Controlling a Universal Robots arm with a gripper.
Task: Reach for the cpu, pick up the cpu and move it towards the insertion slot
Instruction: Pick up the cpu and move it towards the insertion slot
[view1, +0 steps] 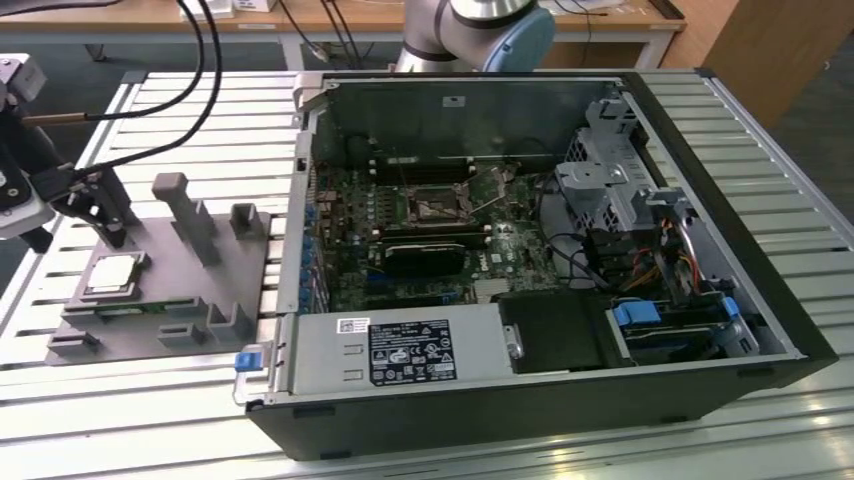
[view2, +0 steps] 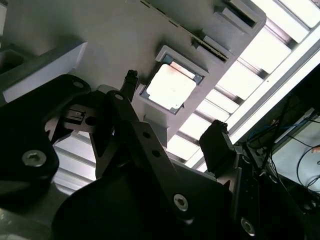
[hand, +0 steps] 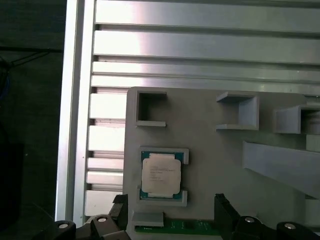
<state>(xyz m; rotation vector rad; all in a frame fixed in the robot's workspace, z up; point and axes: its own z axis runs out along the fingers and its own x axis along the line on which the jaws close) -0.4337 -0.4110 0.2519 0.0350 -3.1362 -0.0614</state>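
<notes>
The cpu (view1: 112, 275) is a small square chip with a shiny silver top, lying flat in a recess of the grey plastic fixture (view1: 187, 300) at the exterior view's left. My gripper (view1: 80, 225) hangs just above and behind it, open, with nothing between its fingers. In both wrist views the cpu (hand: 160, 172) (view2: 170, 87) lies between the two black fingers (hand: 222, 210), apart from them. The insertion slot (view1: 434, 207) is the socket on the motherboard inside the open computer case.
The open black computer case (view1: 534, 400) with its power supply (view1: 400, 350) and drive cages stands at the exterior view's right. Grey posts (view1: 180, 210) rise from the fixture beside the cpu. Cables (view1: 200, 80) hang over the slatted aluminium table (view1: 80, 400).
</notes>
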